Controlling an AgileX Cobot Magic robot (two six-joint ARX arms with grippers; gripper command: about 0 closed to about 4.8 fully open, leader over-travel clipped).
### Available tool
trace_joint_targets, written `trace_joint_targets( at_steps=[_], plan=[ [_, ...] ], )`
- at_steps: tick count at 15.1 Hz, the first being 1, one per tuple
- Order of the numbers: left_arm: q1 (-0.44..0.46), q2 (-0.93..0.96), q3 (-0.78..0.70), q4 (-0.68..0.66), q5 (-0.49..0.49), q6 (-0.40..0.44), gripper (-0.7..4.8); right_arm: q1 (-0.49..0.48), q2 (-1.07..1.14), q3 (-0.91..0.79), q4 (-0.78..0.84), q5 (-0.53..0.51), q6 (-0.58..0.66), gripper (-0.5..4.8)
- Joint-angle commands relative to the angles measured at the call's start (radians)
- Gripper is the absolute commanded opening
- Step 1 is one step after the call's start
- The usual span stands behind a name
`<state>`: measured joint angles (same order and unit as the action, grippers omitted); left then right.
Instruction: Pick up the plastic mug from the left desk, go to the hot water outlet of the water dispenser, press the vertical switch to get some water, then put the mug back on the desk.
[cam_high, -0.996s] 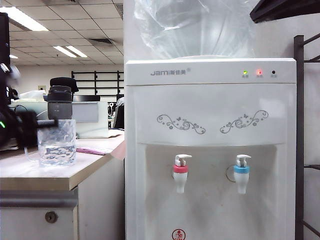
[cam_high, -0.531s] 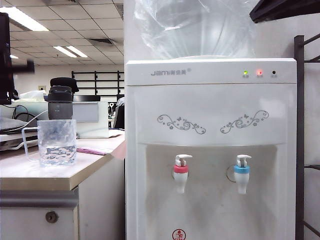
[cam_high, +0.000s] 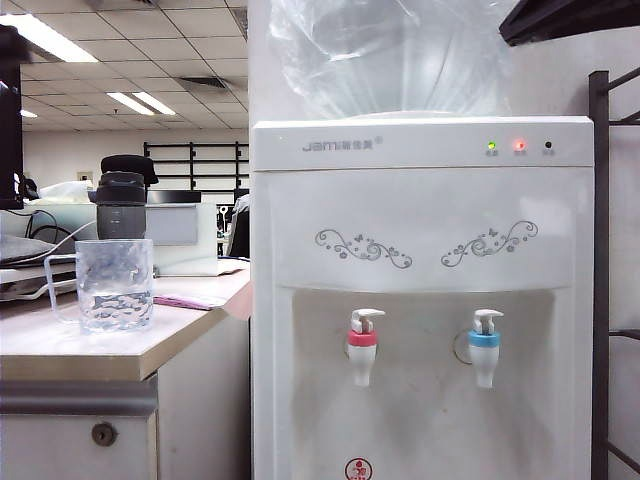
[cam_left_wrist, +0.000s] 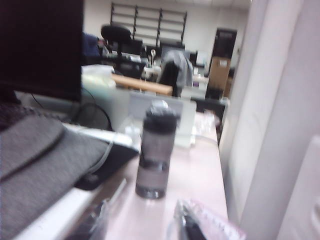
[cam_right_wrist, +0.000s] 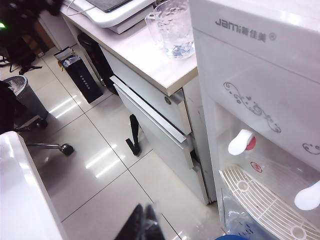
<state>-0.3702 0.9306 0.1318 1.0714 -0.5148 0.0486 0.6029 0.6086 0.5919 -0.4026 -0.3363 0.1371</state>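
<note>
Exterior view puts the plastic mug upright on the tabletop at about 9 o'clock in the frame. Its thin handle points toward 9 o'clock, and a dark grey bottle stands just behind it at 12. The hot water outlet and its vertical switch sit on the water dispenser, toward 4 o'clock from the mug and well apart from it.

I think I see a little water low in the mug, so I judge it already filled and set back, which leaves clearing the left arm. To do that well, I would lift before swinging, stay off the handle side, and give the bottle room, since a nudge to either could spill water.

The right gripper shows at the top right of the exterior view. My left wrist camera looks along the tabletop toward the bottle, so the left end effector is somewhere over the near part of it. That picture is smeared, though. Dark shapes along its near edge may be fingers, and I cannot tell whether they are spread or pinched. No mug is clear there either.

The right end effector hangs over the floor in front of the dispenser, its fingers pressed together on nothing.

Faceted walls make the water level hard to read.
</note>
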Motion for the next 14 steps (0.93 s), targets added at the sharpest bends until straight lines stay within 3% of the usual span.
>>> trace_joint_targets(
  at_steps=[1,3,5,7,10,11,12,13,14],
  plan=[
    [0.031,-0.140,-0.017,-0.052,0.005,0.000,1.87,0.000,-0.008,0.004,0.010,0.000,0.001,-0.01],
    [0.217,-0.242,-0.051,-0.055,0.055,0.000,1.87,-0.065,-0.116,-0.026,0.011,-0.007,0.001,-0.01],
    [0.345,-0.321,-0.087,-0.060,0.055,0.000,1.87,-0.150,-0.214,-0.060,0.010,-0.007,0.001,-0.01],
    [0.461,-0.456,-0.124,-0.127,-0.052,0.003,1.86,-0.334,-0.356,-0.110,0.010,0.000,0.001,-0.01],
    [0.462,-0.521,-0.124,-0.177,-0.145,0.004,1.85,-0.481,-0.454,-0.182,0.018,0.000,0.001,-0.01],
    [0.457,-0.745,-0.124,-0.345,-0.140,0.004,1.84,-0.595,-0.605,-0.325,-0.049,0.000,0.001,-0.01],
    [0.457,-0.771,-0.124,-0.356,-0.137,0.004,1.84,-0.600,-0.606,-0.347,-0.043,0.000,0.000,-0.01],
    [0.457,-0.804,-0.123,-0.443,-0.079,-0.022,1.84,-0.601,-0.606,-0.424,-0.042,0.000,0.000,-0.01],
    [0.457,-0.804,-0.124,-0.592,0.039,-0.019,1.84,-0.600,-0.606,-0.465,-0.042,0.001,0.000,-0.01]
  ],
)
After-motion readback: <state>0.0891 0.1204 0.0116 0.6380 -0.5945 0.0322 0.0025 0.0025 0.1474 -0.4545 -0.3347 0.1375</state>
